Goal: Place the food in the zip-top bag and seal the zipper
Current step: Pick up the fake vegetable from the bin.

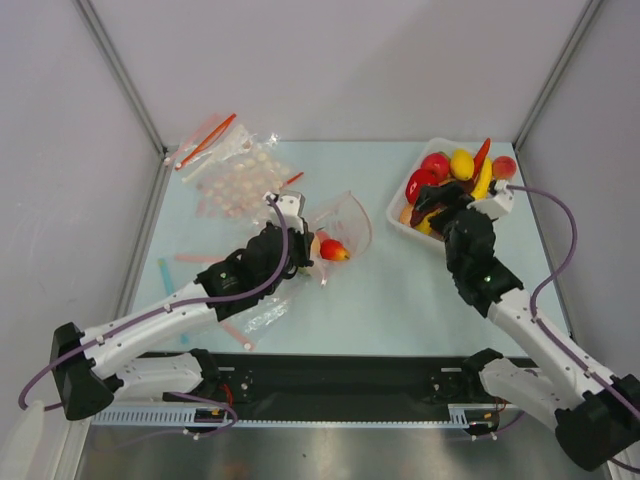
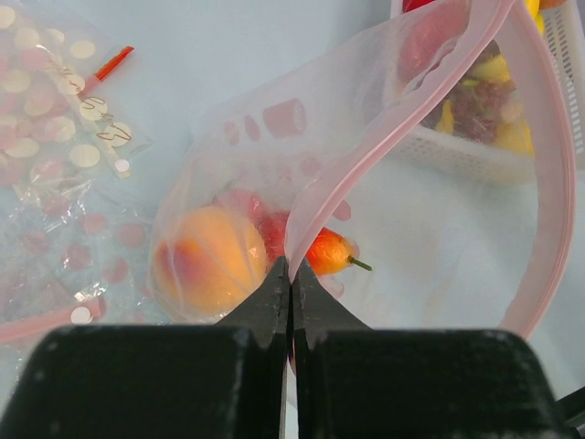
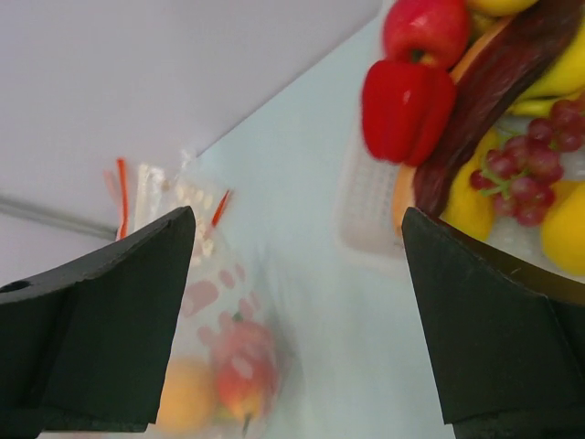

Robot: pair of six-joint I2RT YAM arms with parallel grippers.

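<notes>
The clear zip-top bag (image 1: 348, 222) lies mid-table with its mouth held open toward the tray. My left gripper (image 1: 300, 248) is shut on the bag's mouth edge, and in the left wrist view (image 2: 291, 267) the jaws pinch the pink-red zipper strip (image 2: 550, 192). Inside the bag are an orange peach (image 2: 206, 261) and a small red-orange fruit (image 2: 325, 251). My right gripper (image 1: 432, 212) is open and empty at the near left side of the white tray (image 1: 400, 222). In the right wrist view (image 3: 302, 320) it has a red pepper (image 3: 407, 110) and a dark eggplant (image 3: 494, 91) ahead.
The tray also holds a red apple (image 3: 425, 27), purple grapes (image 3: 530, 174) and yellow fruit. Clear bags printed with pale dots (image 1: 235, 180) lie at the back left. Blue strips (image 1: 165, 275) lie at the left. Enclosure walls stand close on both sides.
</notes>
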